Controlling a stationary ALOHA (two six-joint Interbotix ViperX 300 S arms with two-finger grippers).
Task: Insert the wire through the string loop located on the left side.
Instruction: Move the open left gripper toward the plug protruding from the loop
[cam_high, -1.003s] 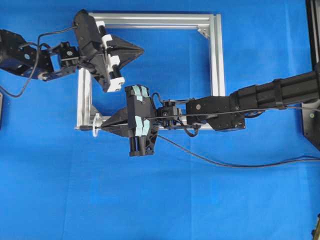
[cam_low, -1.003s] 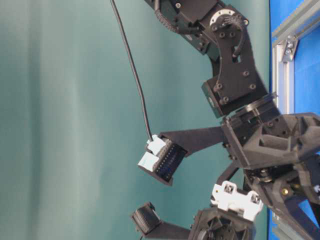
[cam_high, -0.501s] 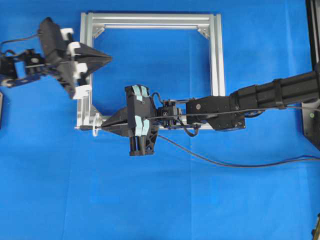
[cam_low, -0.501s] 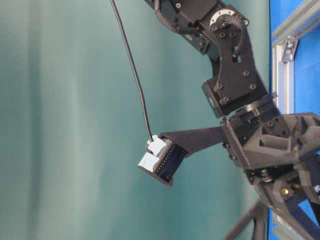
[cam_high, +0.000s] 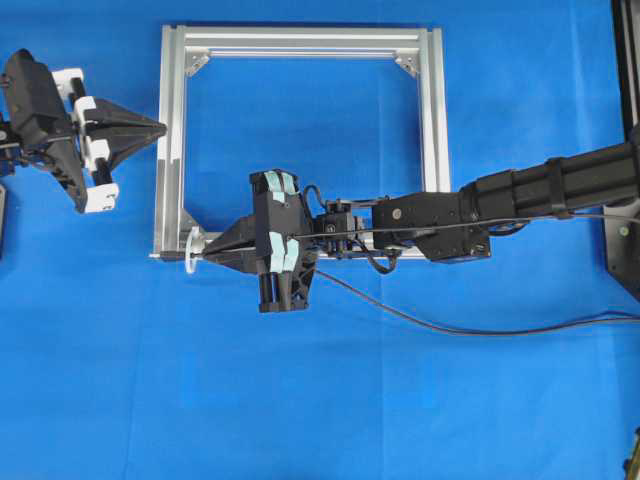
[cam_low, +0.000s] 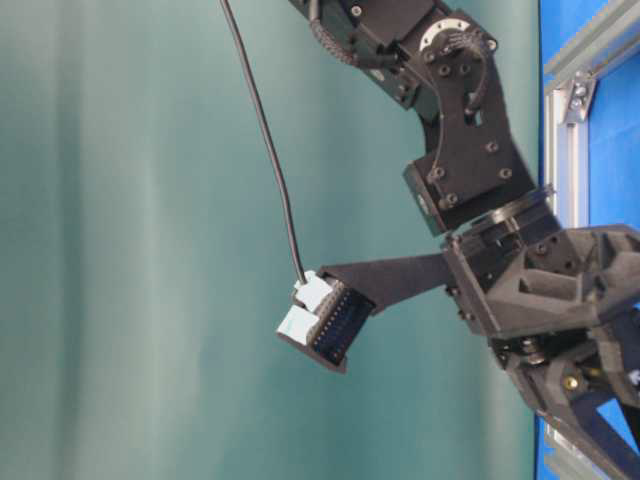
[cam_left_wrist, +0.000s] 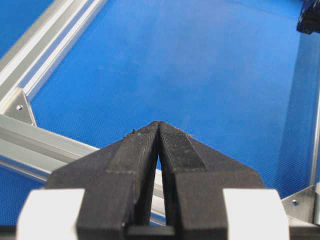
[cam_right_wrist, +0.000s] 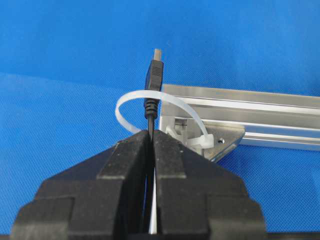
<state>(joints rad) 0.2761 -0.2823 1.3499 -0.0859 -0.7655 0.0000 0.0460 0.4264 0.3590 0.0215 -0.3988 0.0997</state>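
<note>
The wire (cam_right_wrist: 149, 114) is a thin black cable, and my right gripper (cam_right_wrist: 151, 133) is shut on it just behind its dark plug (cam_right_wrist: 154, 75). The plug pokes up through the whitish string loop (cam_right_wrist: 129, 100), its silvery tip beyond the band. From overhead, the right gripper (cam_high: 207, 258) sits at the frame's lower left corner, beside the string loop (cam_high: 190, 251). The wire (cam_high: 450, 325) trails off to the right. My left gripper (cam_high: 162, 127) is shut and empty, left of the frame's left bar. In its wrist view the left gripper (cam_left_wrist: 158, 123) holds nothing.
The square aluminium frame (cam_high: 432, 120) lies on the blue cloth, with the string loop tied at its corner bracket (cam_right_wrist: 227, 140). The right arm (cam_high: 540, 190) stretches across the frame's lower bar. In the table-level view a black cable (cam_low: 270, 150) drops to a camera block (cam_low: 325, 325).
My left arm has pulled back to the left, from over the frame's upper left corner to outside its left bar, leaving the table-level view. The right gripper and the wire have stayed put.
</note>
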